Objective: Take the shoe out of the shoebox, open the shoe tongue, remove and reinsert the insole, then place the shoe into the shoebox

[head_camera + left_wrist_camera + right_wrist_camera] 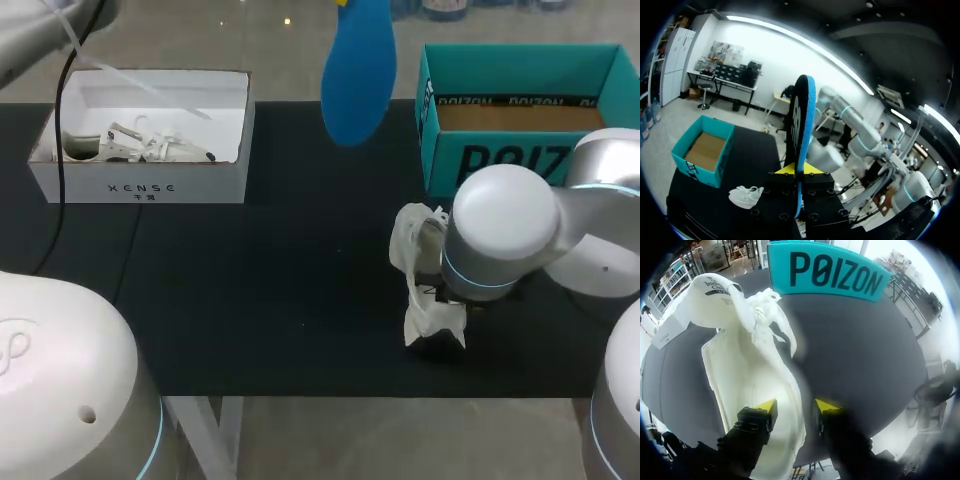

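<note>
My left gripper (pixel 799 170) is shut on the blue insole (pixel 802 125), which stands edge-on out of its fingers. The head view shows that insole (pixel 358 70) hanging high over the table's far middle. The white shoe (pixel 420 270) lies on the black table in front of the teal shoebox (pixel 520 60), its tongue pulled up. My right gripper (pixel 796 407) is at the shoe's (pixel 740 355) heel, fingers apart, one inside the opening and one outside the side wall. In the head view the right wrist (pixel 500 240) partly hides the gripper.
A white box (pixel 140 185) stands at the far left of the table with small white parts (pixel 130 145) inside. The teal shoebox (pixel 827 270) is just beyond the shoe. Bare black mat (pixel 280 290) lies between the two boxes.
</note>
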Controlling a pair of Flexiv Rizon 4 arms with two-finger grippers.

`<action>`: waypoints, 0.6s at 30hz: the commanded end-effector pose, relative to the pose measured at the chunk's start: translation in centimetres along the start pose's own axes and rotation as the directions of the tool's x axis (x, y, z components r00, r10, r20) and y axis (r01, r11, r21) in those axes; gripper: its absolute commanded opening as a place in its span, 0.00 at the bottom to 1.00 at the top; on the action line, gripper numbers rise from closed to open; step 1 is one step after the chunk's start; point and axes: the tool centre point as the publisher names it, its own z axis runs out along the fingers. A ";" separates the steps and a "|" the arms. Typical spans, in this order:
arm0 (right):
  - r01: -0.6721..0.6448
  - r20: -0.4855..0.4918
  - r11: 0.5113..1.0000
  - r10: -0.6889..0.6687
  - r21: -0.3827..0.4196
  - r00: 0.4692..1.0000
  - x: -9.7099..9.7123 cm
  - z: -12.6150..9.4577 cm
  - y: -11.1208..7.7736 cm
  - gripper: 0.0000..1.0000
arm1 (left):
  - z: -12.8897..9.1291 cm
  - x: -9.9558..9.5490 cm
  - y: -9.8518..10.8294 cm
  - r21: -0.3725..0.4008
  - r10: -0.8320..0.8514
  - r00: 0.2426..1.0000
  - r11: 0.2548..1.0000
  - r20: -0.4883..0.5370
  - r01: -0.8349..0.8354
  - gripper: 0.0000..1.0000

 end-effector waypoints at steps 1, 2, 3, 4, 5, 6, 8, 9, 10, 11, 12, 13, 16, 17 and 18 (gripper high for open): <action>-0.008 0.015 1.000 0.008 -0.020 1.000 -0.9 -2.4 0.3 1.00 | 0.0 0.0 0.0 -0.002 -0.001 1.000 1.000 0.001 0.001 0.00; -0.008 0.016 1.000 0.008 -0.021 1.000 -1.1 -2.8 0.5 1.00 | 0.0 0.0 0.0 -0.002 -0.001 1.000 1.000 0.001 0.001 0.00; -0.015 0.021 0.999 0.016 -0.033 1.000 -1.4 -3.3 0.8 1.00 | 0.0 0.0 0.0 -0.002 -0.001 1.000 1.000 0.001 0.001 0.00; -0.025 0.023 0.999 0.026 -0.043 0.999 -1.8 -3.7 1.2 1.00 | 0.0 0.0 0.0 -0.002 -0.001 1.000 1.000 0.001 0.001 0.00; -0.032 0.024 0.998 0.033 -0.048 0.999 -2.2 -4.1 1.6 1.00 | 0.0 0.0 0.0 -0.002 -0.001 1.000 1.000 0.001 0.001 0.00; -0.033 0.024 0.998 0.035 -0.049 0.999 -2.6 -4.5 2.0 1.00 | 0.0 0.0 0.0 -0.002 -0.001 1.000 1.000 0.001 0.001 0.00; -0.054 0.017 0.996 0.055 -0.067 0.998 -3.5 -5.4 2.9 1.00 | 0.0 0.0 0.0 -0.002 -0.001 1.000 1.000 0.001 0.001 0.00; -0.052 0.010 0.997 0.053 -0.063 0.999 -3.9 -5.9 3.4 1.00 | 0.0 0.0 0.0 -0.002 -0.001 1.000 1.000 0.001 0.001 0.00; -0.051 0.002 0.997 0.051 -0.051 0.999 -4.3 -6.2 3.9 1.00 | 0.0 0.0 0.0 -0.002 -0.001 1.000 1.000 0.001 0.001 0.00; -0.066 -0.013 0.996 0.065 -0.055 0.998 -4.7 -6.7 4.4 1.00 | 0.0 0.0 0.0 -0.002 -0.001 1.000 1.000 0.001 0.001 0.00; -0.068 -0.029 0.997 0.067 -0.040 0.997 -5.1 -7.1 4.9 1.00 | 0.0 0.0 0.0 -0.002 -0.001 1.000 1.000 0.001 0.001 0.00; -0.054 -0.055 0.998 0.053 -0.009 0.997 -5.4 -7.4 5.4 1.00 | 0.0 0.0 0.0 -0.002 -0.001 1.000 1.000 0.001 0.001 0.00; -0.060 -0.078 0.998 0.061 0.027 0.995 -5.7 -7.7 6.0 1.00 | 0.0 0.0 0.0 -0.002 -0.001 1.000 1.000 0.001 0.001 0.00; -0.060 -0.078 0.998 0.061 0.027 0.995 -5.7 -7.7 6.0 1.00 | 0.0 0.0 0.0 -0.002 -0.001 1.000 1.000 0.001 0.001 0.00; -0.060 -0.078 0.998 0.061 0.027 0.995 -5.7 -7.7 6.0 1.00 | 0.0 0.0 0.0 -0.002 -0.001 1.000 1.000 0.001 0.001 0.00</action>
